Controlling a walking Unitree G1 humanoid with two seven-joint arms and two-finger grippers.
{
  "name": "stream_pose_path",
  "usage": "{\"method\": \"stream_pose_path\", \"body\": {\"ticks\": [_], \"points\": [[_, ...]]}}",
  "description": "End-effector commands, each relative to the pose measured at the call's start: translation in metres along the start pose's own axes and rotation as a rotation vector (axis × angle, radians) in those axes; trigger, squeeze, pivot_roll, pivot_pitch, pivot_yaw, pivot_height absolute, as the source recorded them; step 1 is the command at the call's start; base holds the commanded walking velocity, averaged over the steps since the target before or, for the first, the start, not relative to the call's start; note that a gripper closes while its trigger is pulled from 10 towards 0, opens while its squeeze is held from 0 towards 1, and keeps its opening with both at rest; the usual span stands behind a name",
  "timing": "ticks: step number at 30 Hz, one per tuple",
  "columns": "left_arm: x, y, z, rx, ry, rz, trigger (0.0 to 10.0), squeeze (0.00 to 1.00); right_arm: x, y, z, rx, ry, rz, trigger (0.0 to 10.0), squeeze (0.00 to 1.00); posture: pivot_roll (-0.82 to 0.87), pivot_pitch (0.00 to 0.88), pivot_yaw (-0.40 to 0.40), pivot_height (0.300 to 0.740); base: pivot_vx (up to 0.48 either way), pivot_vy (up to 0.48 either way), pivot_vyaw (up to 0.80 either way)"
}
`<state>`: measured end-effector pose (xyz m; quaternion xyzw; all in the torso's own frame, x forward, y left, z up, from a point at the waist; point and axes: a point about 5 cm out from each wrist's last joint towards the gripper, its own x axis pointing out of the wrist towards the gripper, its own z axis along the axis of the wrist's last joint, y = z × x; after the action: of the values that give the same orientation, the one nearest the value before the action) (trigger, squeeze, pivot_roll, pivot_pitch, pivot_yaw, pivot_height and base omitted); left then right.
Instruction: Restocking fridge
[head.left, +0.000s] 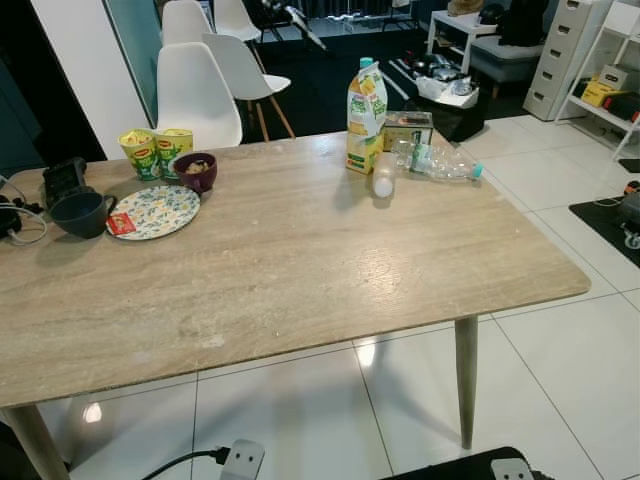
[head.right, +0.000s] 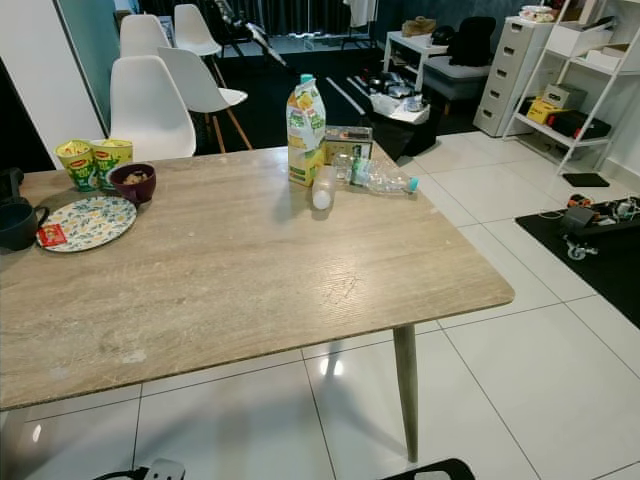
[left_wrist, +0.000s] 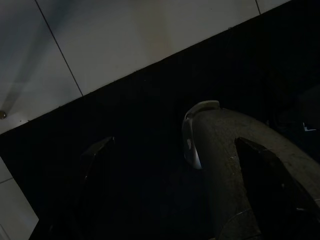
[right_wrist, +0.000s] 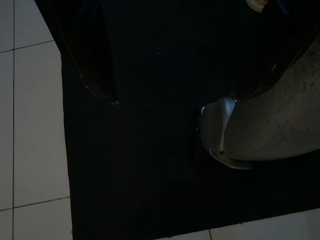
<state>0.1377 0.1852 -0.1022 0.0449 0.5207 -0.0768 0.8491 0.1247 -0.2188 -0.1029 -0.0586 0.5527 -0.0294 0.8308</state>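
On the far side of the wooden table (head.left: 300, 270) stands a yellow-green juice carton (head.left: 366, 118). A small white bottle (head.left: 383, 186) stands just in front of it. A clear plastic water bottle (head.left: 437, 160) lies on its side to the right, with a small box (head.left: 408, 128) behind it. Both arms hang low, away from the table. My left gripper (left_wrist: 175, 141) is open over a dark mat, with nothing between its fingers. My right gripper (right_wrist: 176, 100) is also open and holds nothing, above the same dark mat and white tiles.
At the table's left end are two yellow-green cups (head.left: 157, 150), a maroon bowl (head.left: 195, 171), a patterned plate (head.left: 155, 212) and a dark mug (head.left: 82, 213). White chairs (head.left: 195, 95) stand behind the table. A power strip (head.left: 240, 460) lies on the tiled floor near me. Shelves and drawers stand far right.
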Motion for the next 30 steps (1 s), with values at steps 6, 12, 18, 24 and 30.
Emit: {"method": "stream_pose_path", "body": {"ticks": [6, 12, 18, 24, 30], "points": [[-0.0006, 0.0011, -0.0032, 0.009, 0.015, -0.002, 10.0, 0.00, 0.0000, 0.0003, -0.0008, 0.019, 0.003, -0.002, 10.0, 0.00, 0.00, 0.000, -0.006, 0.740, 0.000, 0.000, 0.00], [-0.0006, 0.0015, -0.0029, 0.009, 0.015, 0.000, 10.0, 0.00, -0.0004, 0.0001, -0.0038, 0.015, 0.010, -0.003, 10.0, 0.00, 0.01, 0.000, -0.012, 0.740, 0.000, 0.000, 0.00], [-0.0013, 0.0036, -0.0043, 0.012, 0.019, 0.004, 10.0, 0.00, -0.0004, -0.0023, -0.0027, 0.008, 0.009, -0.006, 10.0, 0.00, 0.01, 0.000, -0.015, 0.740, 0.000, 0.000, 0.00], [-0.0002, 0.0002, -0.0021, 0.009, 0.013, -0.001, 10.0, 0.00, -0.0001, -0.0033, 0.0008, 0.008, 0.001, -0.007, 10.0, 0.00, 0.01, 0.000, -0.019, 0.740, 0.000, 0.000, 0.00], [0.0001, -0.0024, -0.0026, 0.004, 0.013, -0.006, 10.0, 0.00, -0.0003, -0.0037, -0.0009, 0.009, 0.005, -0.007, 10.0, 0.00, 0.01, 0.000, -0.021, 0.740, 0.000, 0.000, 0.00]]}}
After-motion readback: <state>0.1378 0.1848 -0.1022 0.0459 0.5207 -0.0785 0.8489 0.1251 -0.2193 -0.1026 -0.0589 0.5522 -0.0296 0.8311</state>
